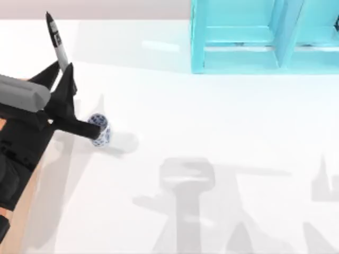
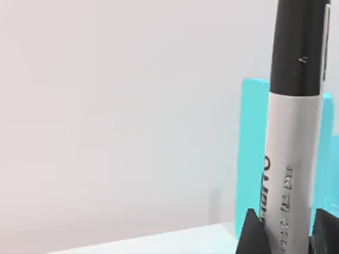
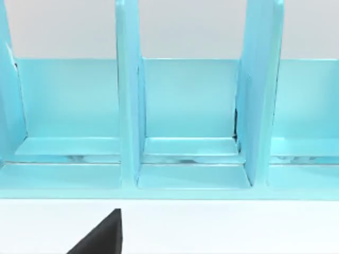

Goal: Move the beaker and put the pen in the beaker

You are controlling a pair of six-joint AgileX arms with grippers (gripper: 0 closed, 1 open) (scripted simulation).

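Left gripper (image 1: 62,79) fingers clamp the pen (image 1: 56,42) above the beaker (image 1: 99,128); right fingers: cannot tell.

A turquoise rack (image 1: 238,42) stood at the far edge of the white table (image 1: 212,132), right of centre. Upright dividers (image 3: 127,95) split it into open compartments, side by side.

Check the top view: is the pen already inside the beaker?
No. The pen is held in the left hand, up beside the beaker.
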